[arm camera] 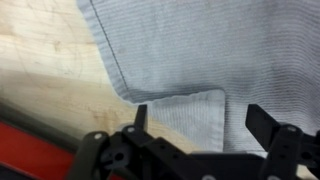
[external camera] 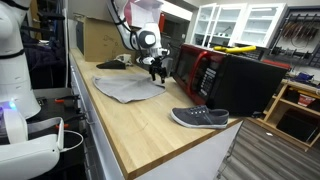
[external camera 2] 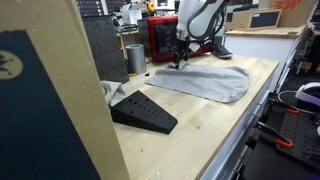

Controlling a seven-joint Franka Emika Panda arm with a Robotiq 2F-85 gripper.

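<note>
Reaching down over grey cloth point(external camera 2: 205, 82), arm point(external camera 2: 198, 18) bent, jaws spread wide

No text, number or brand is legible in any view, except red letters that look like 'ACE' on a cardboard box in an exterior view. The dark panel point(external camera 2: 30, 100) in the foreground of an exterior view has a pale mark at its left edge, cut off by the frame and too blurred to read. The grey cloth point(arm camera: 200, 50) fills the wrist view close up and shows only plain weave and a stitched hem, no lettering.
</note>
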